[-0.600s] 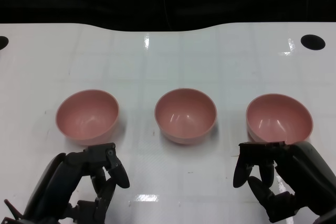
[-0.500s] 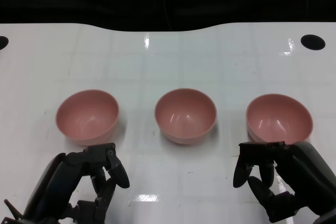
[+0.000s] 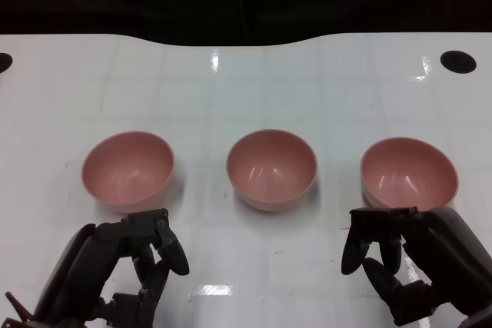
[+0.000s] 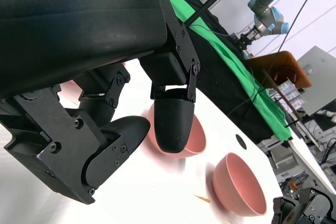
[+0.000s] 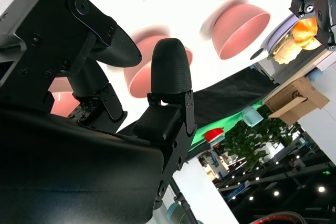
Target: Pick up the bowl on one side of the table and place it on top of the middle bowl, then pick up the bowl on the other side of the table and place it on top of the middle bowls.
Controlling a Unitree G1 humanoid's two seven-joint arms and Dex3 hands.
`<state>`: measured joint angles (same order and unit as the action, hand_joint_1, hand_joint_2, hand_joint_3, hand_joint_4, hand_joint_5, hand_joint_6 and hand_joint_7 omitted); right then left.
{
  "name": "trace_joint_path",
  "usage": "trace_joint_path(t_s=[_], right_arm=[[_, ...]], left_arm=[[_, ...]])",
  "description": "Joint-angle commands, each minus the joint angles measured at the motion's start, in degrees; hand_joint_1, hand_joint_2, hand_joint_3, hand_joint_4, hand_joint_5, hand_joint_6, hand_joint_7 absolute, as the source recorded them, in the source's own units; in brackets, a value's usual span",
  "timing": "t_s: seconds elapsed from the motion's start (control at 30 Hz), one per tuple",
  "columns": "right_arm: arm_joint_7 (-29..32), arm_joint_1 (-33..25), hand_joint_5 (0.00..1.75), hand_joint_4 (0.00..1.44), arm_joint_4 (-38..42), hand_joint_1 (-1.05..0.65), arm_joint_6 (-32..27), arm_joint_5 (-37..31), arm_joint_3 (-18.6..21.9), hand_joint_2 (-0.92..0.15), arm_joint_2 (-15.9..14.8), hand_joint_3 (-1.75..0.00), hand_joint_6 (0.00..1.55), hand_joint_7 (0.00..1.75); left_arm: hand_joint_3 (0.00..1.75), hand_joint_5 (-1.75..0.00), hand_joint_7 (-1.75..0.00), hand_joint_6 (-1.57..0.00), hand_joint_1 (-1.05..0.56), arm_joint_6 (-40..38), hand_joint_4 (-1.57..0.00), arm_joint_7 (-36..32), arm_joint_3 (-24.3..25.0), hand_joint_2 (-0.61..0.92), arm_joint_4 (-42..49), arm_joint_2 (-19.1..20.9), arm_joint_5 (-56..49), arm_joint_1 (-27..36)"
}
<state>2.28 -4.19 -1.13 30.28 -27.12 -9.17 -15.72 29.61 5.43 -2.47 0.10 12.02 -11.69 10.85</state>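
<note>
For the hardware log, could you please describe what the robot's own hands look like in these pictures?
Both the left hand and the right hand are matte black, with a smooth rounded shell and boxy jointed fingers ending in rounded tips. Small screws show at the joints. The silver forearms are not visible here.

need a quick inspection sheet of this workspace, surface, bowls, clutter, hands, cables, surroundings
surface: glossy white table, a dark round hole near its far right corner
job's things: three pink bowls in a row, apart and upright: left bowl, middle bowl, right bowl; none stacked yet
clutter: a small orange sliver on the table
hands: left hand near the left bowl, holding nothing; right hand at the near rim of the right bowl, fingers not closed on it
cables: thin black cables beyond the table in the left wrist view
surroundings: green cloth, another robot arm, cardboard box
</note>
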Motion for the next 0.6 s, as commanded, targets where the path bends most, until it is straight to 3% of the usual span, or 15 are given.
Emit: trace_joint_path(t_s=[0.03, 0.2, 0.27, 0.3, 0.37, 0.6], right_arm=[[0.8, 0.2, 1.75, 0.92, -0.4, -0.09, -0.4, -0.2, 0.5, -0.16, 0.0, -1.57, 0.85, 1.31], [1.6, 0.4, 1.75, 0.93, -0.2, -0.09, -0.4, -0.7, 0.7, -0.17, 0.3, -1.56, 0.85, 1.31], [2.7, 0.7, 1.50, 0.93, 0.2, -0.10, -0.4, -1.2, 0.9, -0.25, 0.5, -1.43, 0.88, 1.01], [3.6, 1.0, 1.46, 0.93, 0.4, -0.11, -0.7, -2.0, 1.1, -0.26, 0.7, -1.41, 0.89, 0.95], [5.1, 1.5, 1.33, 0.83, 0.3, -0.15, -1.7, -3.4, 1.5, -0.34, 0.9, -1.20, 0.87, 0.75], [8.7, 2.1, 1.22, 0.62, -0.1, -0.20, -4.0, -7.1, 1.6, -0.45, 1.5, -0.87, 0.77, 0.50]], left_arm=[[1.45, -1.59, -1.38, -0.86, -0.11, 0.4, -0.91, 0.0, 0.6, 0.30, 0.3, 0.9, 0.6, -0.2], [1.44, -1.58, -1.38, -0.86, -0.10, 0.4, -0.92, 0.1, 0.7, 0.31, 0.3, 0.9, 0.8, -0.2], [1.44, -1.57, -1.38, -0.86, -0.10, 0.4, -0.91, 0.1, 0.7, 0.30, 0.3, 0.9, 0.9, -0.2], [1.44, -1.56, -1.39, -0.85, -0.10, 0.2, -0.91, 0.2, 0.8, 0.30, 0.2, 0.9, 1.0, -0.2], [1.44, -1.56, -1.39, -0.85, -0.10, 0.4, -0.91, 0.2, 0.8, 0.30, 0.5, 1.0, 1.0, -0.4], [1.43, -1.56, -1.40, -0.85, -0.10, 0.3, -0.91, 0.4, 0.8, 0.30, 0.7, 1.0, 1.5, -0.4]])
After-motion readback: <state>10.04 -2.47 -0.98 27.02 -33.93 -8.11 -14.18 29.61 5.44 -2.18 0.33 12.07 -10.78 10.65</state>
